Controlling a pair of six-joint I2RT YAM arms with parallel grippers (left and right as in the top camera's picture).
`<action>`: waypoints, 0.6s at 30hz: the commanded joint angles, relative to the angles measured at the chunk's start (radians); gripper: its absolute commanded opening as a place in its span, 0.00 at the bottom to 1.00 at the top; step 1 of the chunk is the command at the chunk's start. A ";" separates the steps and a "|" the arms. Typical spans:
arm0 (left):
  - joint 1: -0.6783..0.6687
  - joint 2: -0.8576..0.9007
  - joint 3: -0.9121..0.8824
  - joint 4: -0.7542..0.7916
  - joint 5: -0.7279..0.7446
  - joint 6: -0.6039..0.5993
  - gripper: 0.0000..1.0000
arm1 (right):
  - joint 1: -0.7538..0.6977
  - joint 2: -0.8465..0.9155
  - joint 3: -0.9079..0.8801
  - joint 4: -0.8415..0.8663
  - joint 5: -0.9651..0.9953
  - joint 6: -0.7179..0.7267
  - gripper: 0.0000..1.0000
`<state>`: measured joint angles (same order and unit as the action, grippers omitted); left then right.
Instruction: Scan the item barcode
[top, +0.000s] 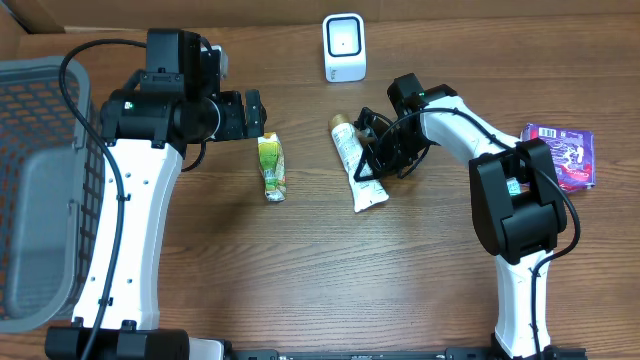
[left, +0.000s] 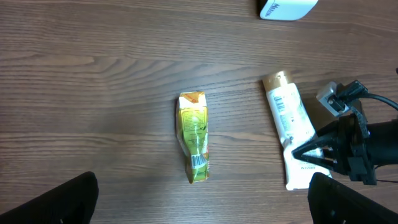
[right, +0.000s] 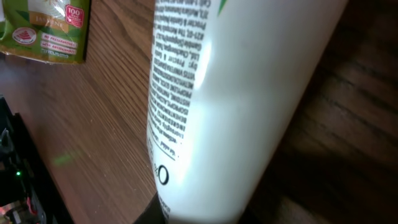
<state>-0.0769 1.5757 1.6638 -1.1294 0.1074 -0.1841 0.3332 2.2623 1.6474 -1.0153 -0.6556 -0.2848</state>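
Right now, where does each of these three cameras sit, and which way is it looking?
Overhead: above the table, looking straight down; shows left arm, right arm, scanner, pouch, tube.
Left wrist: on the left arm, looking down at pouch and tube; its open fingers show at the bottom corners.
Right wrist: on the right arm, pressed close to the tube; part of the robot shows at the lower left edge.
Shared: all three see tube and pouch.
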 joint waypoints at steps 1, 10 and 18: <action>-0.002 0.008 0.007 0.003 -0.004 0.004 1.00 | -0.018 0.023 0.028 -0.032 0.025 -0.003 0.04; -0.002 0.008 0.007 0.004 -0.004 0.004 0.99 | -0.039 -0.094 0.088 -0.060 0.011 0.006 0.04; -0.002 0.008 0.007 0.003 -0.004 0.005 0.99 | -0.078 -0.207 0.089 -0.056 -0.250 0.022 0.04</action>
<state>-0.0769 1.5757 1.6638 -1.1297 0.1074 -0.1841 0.2829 2.1750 1.6962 -1.0782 -0.7242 -0.2611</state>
